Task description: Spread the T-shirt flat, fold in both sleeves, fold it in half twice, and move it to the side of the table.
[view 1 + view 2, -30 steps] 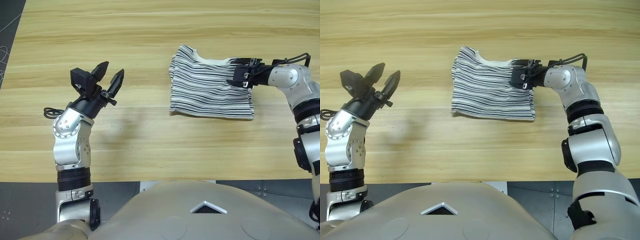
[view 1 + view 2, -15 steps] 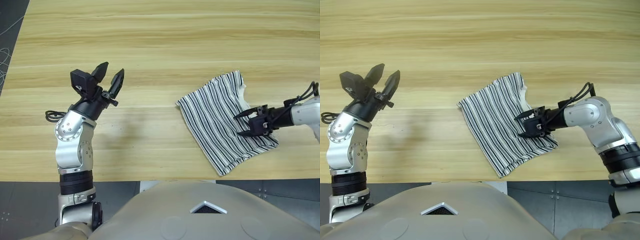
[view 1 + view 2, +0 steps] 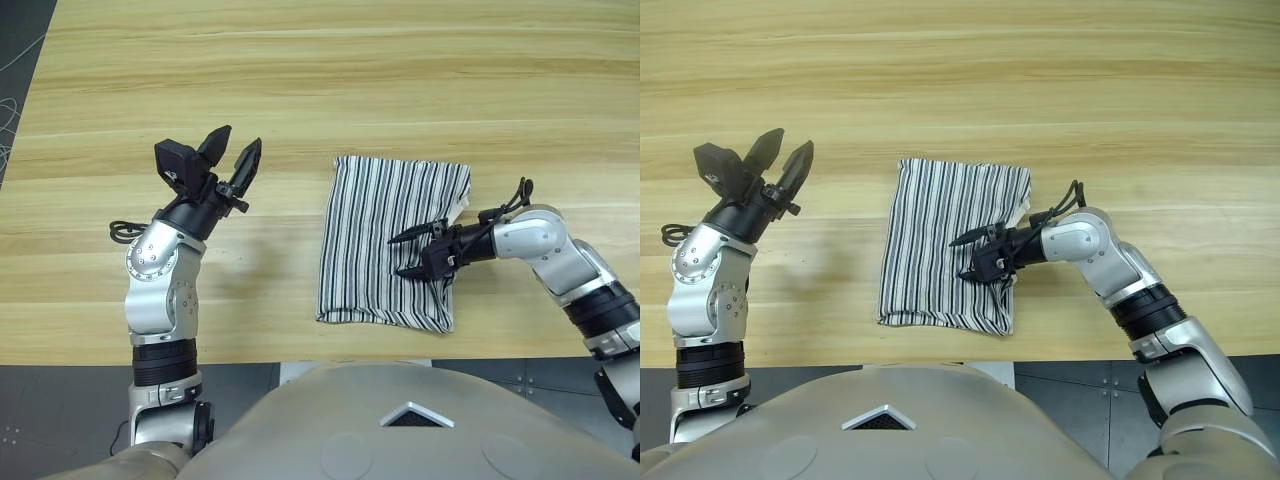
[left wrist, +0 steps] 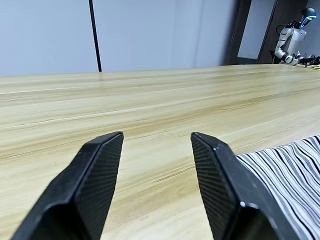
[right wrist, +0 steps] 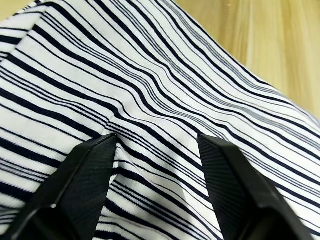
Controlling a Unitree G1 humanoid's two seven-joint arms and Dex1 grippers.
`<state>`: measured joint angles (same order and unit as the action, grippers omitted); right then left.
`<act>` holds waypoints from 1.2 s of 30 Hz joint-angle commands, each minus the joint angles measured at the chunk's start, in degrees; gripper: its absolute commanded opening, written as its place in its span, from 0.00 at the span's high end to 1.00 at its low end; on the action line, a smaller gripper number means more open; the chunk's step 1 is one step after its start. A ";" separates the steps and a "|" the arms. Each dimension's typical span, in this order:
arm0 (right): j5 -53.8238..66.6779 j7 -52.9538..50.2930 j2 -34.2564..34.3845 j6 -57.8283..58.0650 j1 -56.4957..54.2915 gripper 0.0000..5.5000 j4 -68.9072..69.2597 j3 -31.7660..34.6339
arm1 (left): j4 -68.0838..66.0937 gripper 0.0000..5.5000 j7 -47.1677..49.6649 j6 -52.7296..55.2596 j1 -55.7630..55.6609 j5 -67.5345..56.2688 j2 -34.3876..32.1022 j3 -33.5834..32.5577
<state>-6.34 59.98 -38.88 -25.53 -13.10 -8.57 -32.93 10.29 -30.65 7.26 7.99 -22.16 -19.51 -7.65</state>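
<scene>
Black-and-white striped T-shirt (image 3: pixel 372 235), folded into a rough rectangle. It lies flat on the light wooden table (image 3: pixel 300 80), right of centre and close to the near edge. Stripes run from the far edge toward the near edge.

Right gripper (image 3: pixel 396 256) sits low over the shirt's right half, fingers spread and pointing toward the robot's left. In the right wrist view the two black fingers (image 5: pixel 85 175) straddle a shallow crease in the cloth. Cannot tell whether the tips touch the fabric.

Left gripper (image 3: pixel 241 137) is raised off the table, fingers spread, holding nothing, well apart from the shirt on its right.

The right gripper and wrist hide part of the shirt's right edge. A pale strip at the far right corner is too small to make out.
</scene>
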 commanded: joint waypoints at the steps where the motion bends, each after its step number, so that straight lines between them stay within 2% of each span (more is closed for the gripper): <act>1: -13.43 -6.47 0.40 -0.99 -0.89 0.46 -12.09 -3.28 | -1.09 0.54 0.35 -0.19 -0.88 0.96 -0.43 -0.40; 5: -15.51 -10.43 1.70 -3.40 -3.57 0.46 -15.94 -4.01 | -1.71 0.54 0.37 -0.77 -0.81 1.19 -0.34 -0.23; 10: -12.78 -8.92 0.50 -4.36 -4.12 0.46 -15.47 -3.35 | -2.75 0.54 -0.21 -1.51 -0.71 1.81 -0.70 -0.01; 19: 3.61 -4.35 -5.64 4.32 3.00 0.46 10.74 7.72 | -1.62 0.54 -2.91 -2.42 1.49 3.64 -2.61 1.06; 24: 9.27 -7.33 -6.54 7.38 8.37 0.46 18.22 16.48 | -2.29 0.54 -4.50 -9.10 4.53 15.41 -8.54 5.71; 27: 9.70 -8.45 -8.26 5.36 15.44 0.46 16.77 20.23 | -1.98 0.54 -5.32 -14.81 7.64 23.88 -13.29 8.67; 31: 8.58 -7.09 -12.23 -0.34 22.86 0.46 13.32 23.13 | -1.20 0.54 -2.73 -27.43 12.41 40.36 -21.36 12.51; 36: 4.18 -9.93 -11.33 -14.22 23.22 0.46 7.69 23.70 | -0.03 0.54 -1.23 -39.19 11.24 50.87 -27.18 15.47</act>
<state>-0.54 51.02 -50.08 -34.80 9.88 0.93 -10.03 9.23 -32.24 -27.91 20.01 24.88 -43.61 6.69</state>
